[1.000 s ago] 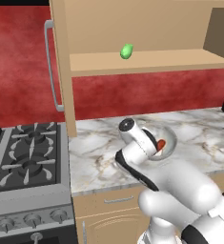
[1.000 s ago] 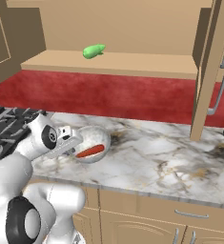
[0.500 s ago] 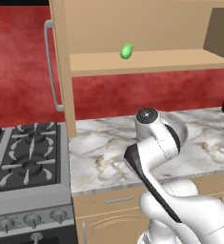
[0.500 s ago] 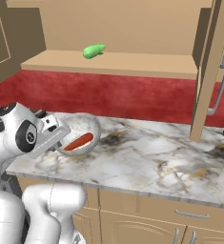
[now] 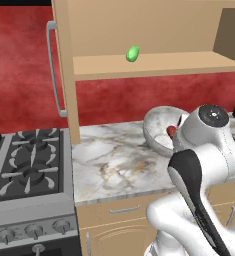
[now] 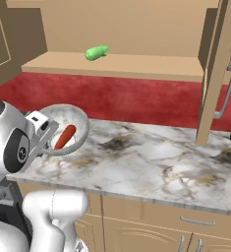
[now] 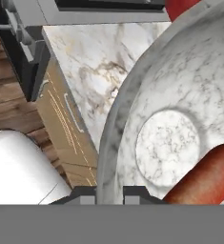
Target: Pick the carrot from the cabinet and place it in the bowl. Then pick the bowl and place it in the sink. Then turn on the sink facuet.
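The carrot [image 6: 64,137] lies loose inside the bowl [image 6: 77,118], which rides tipped above the marble counter [image 6: 151,162], its rim pinched between the gripper [image 7: 108,193] fingers at six o'clock in the hand view. With that tilt, a quick swing toward the sink could roll the carrot out, or twist the rim free.

Bowl [image 6: 63,129] sits above the marble counter [image 6: 151,162], tilted, with the carrot [image 6: 65,137] inside. Stove [image 5: 26,172] adjoins the counter's left end. Green vegetable [image 6: 96,52] lies on the cabinet [image 6: 127,64] shelf above the counter.
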{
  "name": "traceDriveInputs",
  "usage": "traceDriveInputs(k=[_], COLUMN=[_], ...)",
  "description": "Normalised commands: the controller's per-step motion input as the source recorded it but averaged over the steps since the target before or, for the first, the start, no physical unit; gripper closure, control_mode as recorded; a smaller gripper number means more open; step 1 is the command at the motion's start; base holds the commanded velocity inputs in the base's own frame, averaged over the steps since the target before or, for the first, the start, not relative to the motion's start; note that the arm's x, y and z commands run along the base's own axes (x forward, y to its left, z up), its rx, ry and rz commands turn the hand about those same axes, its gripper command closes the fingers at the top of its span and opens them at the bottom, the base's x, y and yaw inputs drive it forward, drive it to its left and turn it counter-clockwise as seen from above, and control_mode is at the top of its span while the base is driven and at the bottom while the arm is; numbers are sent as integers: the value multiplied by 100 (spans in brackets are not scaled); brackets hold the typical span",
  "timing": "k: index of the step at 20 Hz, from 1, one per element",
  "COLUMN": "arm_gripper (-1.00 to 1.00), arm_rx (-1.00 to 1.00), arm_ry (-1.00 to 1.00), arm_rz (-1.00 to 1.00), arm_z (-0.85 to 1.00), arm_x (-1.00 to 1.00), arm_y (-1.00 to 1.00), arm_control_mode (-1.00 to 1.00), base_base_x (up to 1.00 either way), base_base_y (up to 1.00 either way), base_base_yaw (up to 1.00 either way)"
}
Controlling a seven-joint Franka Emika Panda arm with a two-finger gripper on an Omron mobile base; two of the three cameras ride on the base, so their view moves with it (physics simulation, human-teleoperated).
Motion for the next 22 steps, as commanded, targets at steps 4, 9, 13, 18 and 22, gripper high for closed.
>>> traceDriveInputs(k=[4,9,13,18,22], arm_gripper=[100,100,100,100,100], arm_rx=[-2,-1,0,0,0], arm_ry=[0,-5,-10,-5,0], arm_rz=[39,7,0,0,0], arm_z=[28,4,1,0,0], arm_x=[-41,-39,-21,-8,0], arm_y=[0,-1,0,0,0], arm_control_mode=[-100,-100,-100,-100,-100], base_base_x=[0,0,0,0,0], base_base_y=[0,0,0,0,0], base_base_yaw=[0,0,0,0,0])
